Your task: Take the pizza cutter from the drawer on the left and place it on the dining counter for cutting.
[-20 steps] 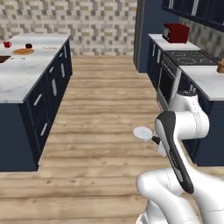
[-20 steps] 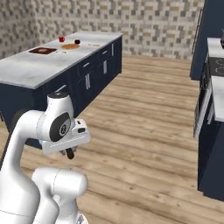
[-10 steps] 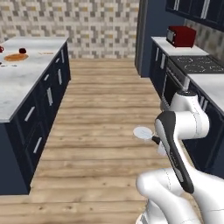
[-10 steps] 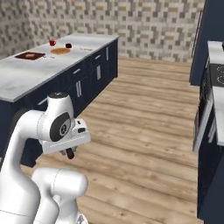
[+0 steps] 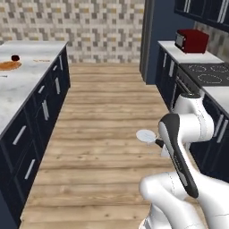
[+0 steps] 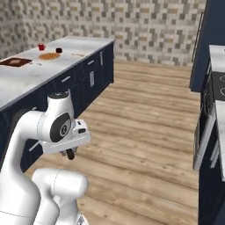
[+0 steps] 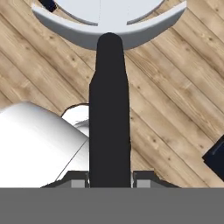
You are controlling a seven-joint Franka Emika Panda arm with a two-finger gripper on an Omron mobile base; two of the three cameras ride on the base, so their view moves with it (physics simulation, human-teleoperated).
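Black handle and pale wheel: the cutter is already out of the drawer and in the gripper, whose fingers are pinched on the handle from both sides. From the left base view the wheel juts out beside the folded arm, held over the plank floor in the aisle, clear of any surface. The dining counter runs along the left, well apart from the tool, with a few small things at its far end. So fetching looks done; I judge carrying it over and setting it on the marble is what remains.
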